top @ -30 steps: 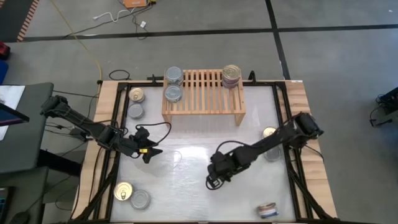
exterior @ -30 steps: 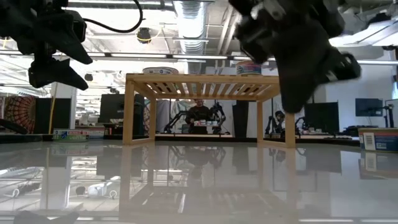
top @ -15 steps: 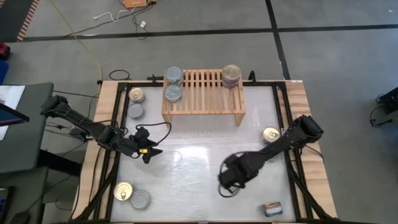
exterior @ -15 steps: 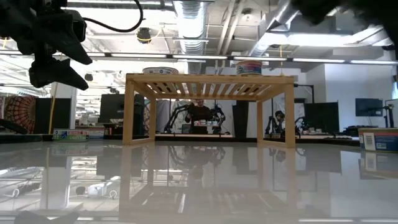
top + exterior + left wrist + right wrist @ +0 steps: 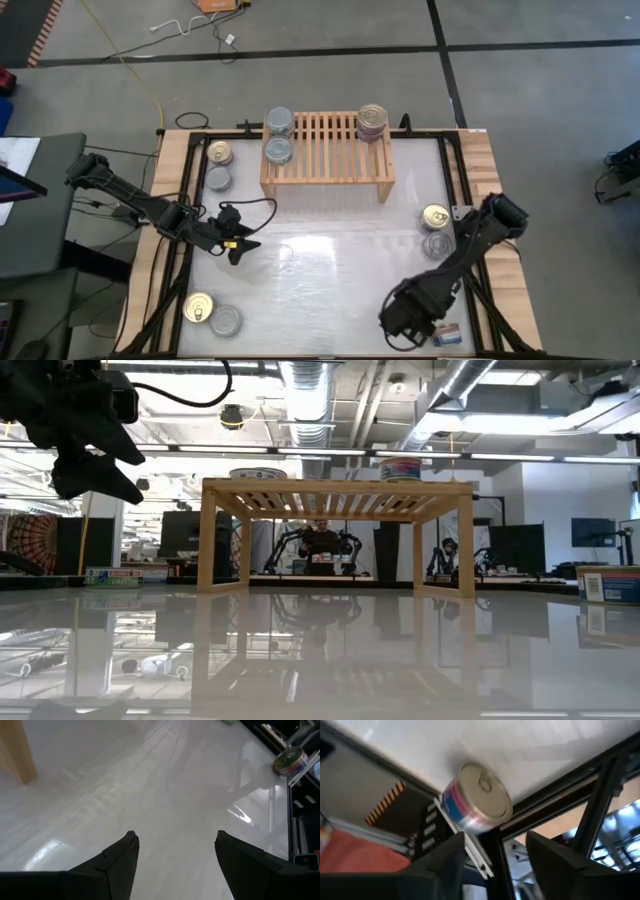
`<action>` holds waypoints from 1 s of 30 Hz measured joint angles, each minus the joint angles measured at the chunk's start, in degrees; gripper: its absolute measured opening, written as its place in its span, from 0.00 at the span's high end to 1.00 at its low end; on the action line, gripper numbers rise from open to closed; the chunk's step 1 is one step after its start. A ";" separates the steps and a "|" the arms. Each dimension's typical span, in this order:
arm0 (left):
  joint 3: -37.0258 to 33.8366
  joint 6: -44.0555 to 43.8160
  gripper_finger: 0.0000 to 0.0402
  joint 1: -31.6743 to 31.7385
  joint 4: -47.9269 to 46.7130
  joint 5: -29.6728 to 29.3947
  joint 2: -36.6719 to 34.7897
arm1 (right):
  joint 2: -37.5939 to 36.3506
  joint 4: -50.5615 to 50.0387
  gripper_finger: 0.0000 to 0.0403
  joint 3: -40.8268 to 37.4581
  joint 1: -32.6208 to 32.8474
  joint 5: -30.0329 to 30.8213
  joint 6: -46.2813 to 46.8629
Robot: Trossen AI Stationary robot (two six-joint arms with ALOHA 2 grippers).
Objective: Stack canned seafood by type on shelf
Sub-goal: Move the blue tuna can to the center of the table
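We count one stack and two single tins on the shelf (image 5: 327, 150); our right claw (image 5: 495, 852), open and empty, faces a tin (image 5: 476, 797), with six more loose.

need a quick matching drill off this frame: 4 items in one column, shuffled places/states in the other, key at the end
Items
1. left gripper
2. right gripper
3. red-banded can
4. banded can stack

Places/states
A. lying tipped at the table's near right corner
B. on the shelf, right end of its top
C. open, above the left-middle of the table, nothing between the fingers
D. open, at the near right of the table beside a tipped can

Pairs: 1-C, 2-D, 3-A, 4-B
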 joint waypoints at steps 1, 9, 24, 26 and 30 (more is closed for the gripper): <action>0.00 0.46 0.37 0.00 0.00 0.01 0.00 | 0.00 0.62 0.35 0.00 0.59 -0.16 -1.16; 0.00 1.50 0.37 0.00 0.00 0.00 0.00 | 0.34 10.58 0.26 -0.01 6.58 2.87 -15.46; 0.00 1.28 0.37 0.00 0.09 -0.37 0.02 | 6.65 8.70 0.26 -0.40 13.23 6.48 -24.37; 0.00 1.26 0.37 0.00 0.08 -0.44 0.02 | 8.05 8.80 0.26 -0.40 13.29 6.57 -25.04; 0.00 0.94 0.37 0.00 0.09 -0.44 0.02 | 11.31 8.80 0.26 -0.40 13.83 6.72 -26.84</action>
